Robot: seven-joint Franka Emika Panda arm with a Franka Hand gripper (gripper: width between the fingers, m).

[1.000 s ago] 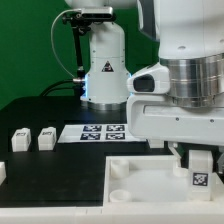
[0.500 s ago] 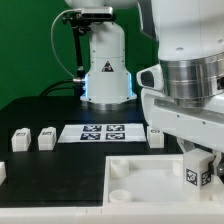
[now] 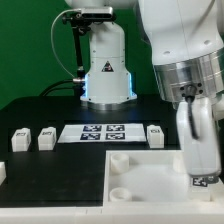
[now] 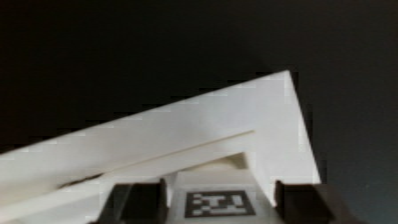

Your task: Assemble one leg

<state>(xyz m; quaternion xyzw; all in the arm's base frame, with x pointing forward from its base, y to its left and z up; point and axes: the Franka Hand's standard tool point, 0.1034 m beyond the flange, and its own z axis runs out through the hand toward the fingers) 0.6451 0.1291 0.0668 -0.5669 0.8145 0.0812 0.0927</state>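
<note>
Outside first, the exterior view shows the arm's big white body filling that view's right side, with the gripper (image 3: 203,170) hanging low over the near right corner of the large white panel (image 3: 150,170). A tagged leg (image 3: 203,181) sits at the gripper's tip, its black-and-white tag facing the camera; the fingers themselves are hard to separate from the arm's white housing here. On the black bench (image 3: 50,170) three more legs stand apart from the arm: two side by side at the exterior view's left (image 3: 20,140) (image 3: 45,138) and one just right of the marker board (image 3: 155,134). The marker board (image 3: 103,132) lies flat between them, behind the panel.

Closer in, the wrist view shows the two dark fingers (image 4: 125,200) clamped on either side of the leg (image 4: 219,200), tag up, with a pointed corner of the panel (image 4: 231,120) spreading beneath against the black bench (image 4: 107,60).
</note>
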